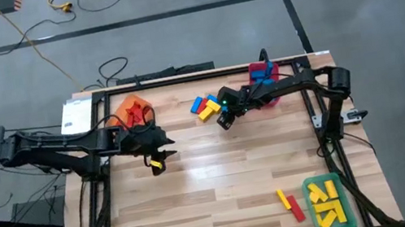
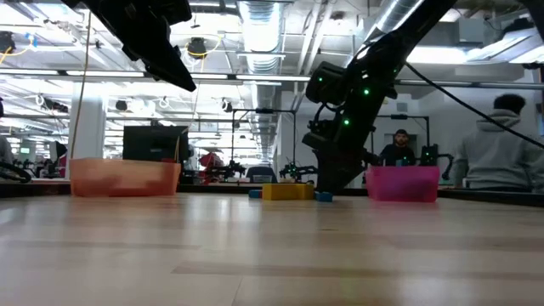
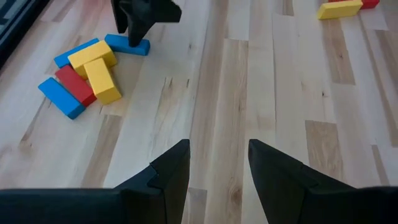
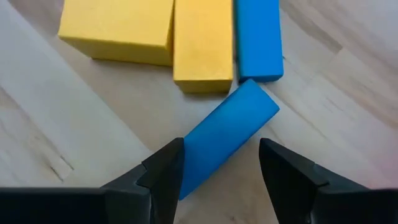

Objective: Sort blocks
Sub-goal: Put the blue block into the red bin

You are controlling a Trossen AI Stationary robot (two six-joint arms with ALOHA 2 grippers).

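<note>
A pile of blue, yellow and red blocks point(image 1: 205, 106) lies flat on the table at the far middle. My right gripper point(image 1: 224, 118) points down at the pile's right side, open. In its wrist view its fingers stand on either side of one end of a slanted blue block point(image 4: 227, 134), which lies flat beside two yellow blocks point(image 4: 202, 43) and another blue one point(image 4: 258, 37). My left gripper point(image 3: 217, 155) hangs open above bare table left of the middle, nothing between its fingers. A small yellow patch point(image 1: 157, 165) shows at it in the high view; what it is I cannot tell. My right gripper comes at the slanted blue block's near end point(image 4: 199, 165) from above, slanting down, with one finger at each long side, across the block. The block lies flat on the table. Whether the fingers touch it, I cannot tell.
An orange bin point(image 1: 132, 110) holding red blocks stands far left. A red bin point(image 1: 264, 78) holding blue blocks stands far right. A green bin point(image 1: 329, 204) holding yellow blocks stands near right, with a loose yellow point(image 1: 282, 197) and red block point(image 1: 295, 212) beside it. People stand beyond the table point(image 2: 501, 144).
</note>
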